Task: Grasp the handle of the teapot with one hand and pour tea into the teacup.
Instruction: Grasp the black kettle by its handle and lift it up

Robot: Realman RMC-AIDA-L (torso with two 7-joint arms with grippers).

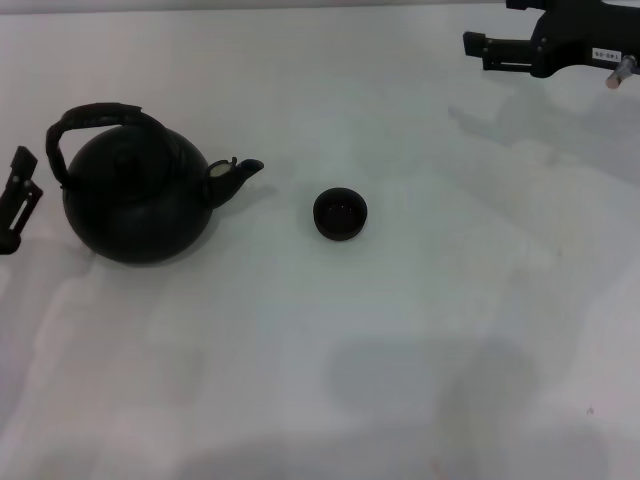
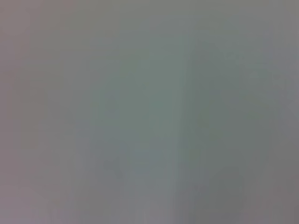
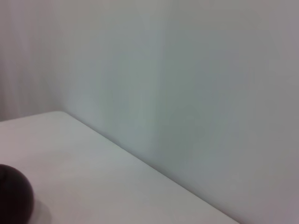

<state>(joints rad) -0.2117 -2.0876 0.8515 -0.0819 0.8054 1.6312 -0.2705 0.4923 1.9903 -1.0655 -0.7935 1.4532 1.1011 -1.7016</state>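
The matte black teapot stands on the white table at the left, its short spout pointing right toward the teacup. Its arched handle stands upright over the body. The small dark teacup sits upright to the right of the spout, apart from it. My left gripper is at the left edge, just beside the teapot and not touching it. My right gripper hovers at the far right, open and empty, far from the cup. The left wrist view shows only a blank grey surface.
The white table carries only the teapot and the teacup. The right wrist view shows the table's far edge against a pale wall, and the dark teacup at the frame's edge.
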